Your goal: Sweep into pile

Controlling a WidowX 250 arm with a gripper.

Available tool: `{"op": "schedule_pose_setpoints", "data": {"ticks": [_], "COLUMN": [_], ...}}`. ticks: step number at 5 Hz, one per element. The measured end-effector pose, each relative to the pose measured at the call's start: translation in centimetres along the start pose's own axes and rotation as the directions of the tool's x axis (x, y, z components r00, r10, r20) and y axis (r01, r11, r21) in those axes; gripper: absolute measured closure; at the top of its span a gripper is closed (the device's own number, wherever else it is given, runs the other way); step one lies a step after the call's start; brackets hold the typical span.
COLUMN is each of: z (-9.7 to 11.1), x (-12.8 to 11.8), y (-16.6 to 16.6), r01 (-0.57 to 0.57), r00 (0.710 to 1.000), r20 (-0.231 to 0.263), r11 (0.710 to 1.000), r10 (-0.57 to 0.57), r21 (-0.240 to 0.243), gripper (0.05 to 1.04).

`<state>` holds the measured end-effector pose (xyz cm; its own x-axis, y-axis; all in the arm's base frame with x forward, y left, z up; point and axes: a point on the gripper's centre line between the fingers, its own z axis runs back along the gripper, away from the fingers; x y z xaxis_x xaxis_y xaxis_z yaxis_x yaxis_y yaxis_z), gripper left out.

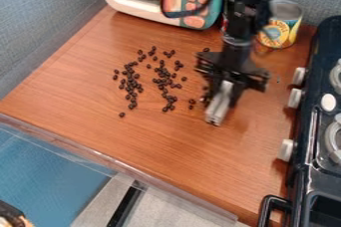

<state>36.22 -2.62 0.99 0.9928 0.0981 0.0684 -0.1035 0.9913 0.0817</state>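
Dark beans (161,81) all spread on counter (133,141), so need heaping. Gripper (216,114) low at beans' four o'clock, maybe to push them toward ten. Can't tell if pinched or apart.

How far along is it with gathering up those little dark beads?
Not far, it seems: no single pile is formed. The dark beads lie mostly in two loose bands on the brown tabletop. The black hand is down beside them, so a sweep may be under way. Left to do: bring bands and strays together.
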Motion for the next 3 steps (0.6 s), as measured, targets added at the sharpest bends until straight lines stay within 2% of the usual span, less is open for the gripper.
{"op": "schedule_pose_setpoints", "data": {"ticks": [1, 2, 3], "z": [-0.1, -0.1, -0.3], "x": [-0.1, -0.2, -0.5], "y": [1.6, 1.9, 3.8], "r01": [-0.047, -0.046, -0.07], "r00": [0.999, 0.999, 0.997], "r20": [-0.008, -0.012, -0.035], "r11": [0.999, 0.999, 0.997], "r10": [0.047, 0.046, 0.072], "r21": [0.014, 0.02, 0.041], "gripper": [0.71, 0.71, 0.71]}}
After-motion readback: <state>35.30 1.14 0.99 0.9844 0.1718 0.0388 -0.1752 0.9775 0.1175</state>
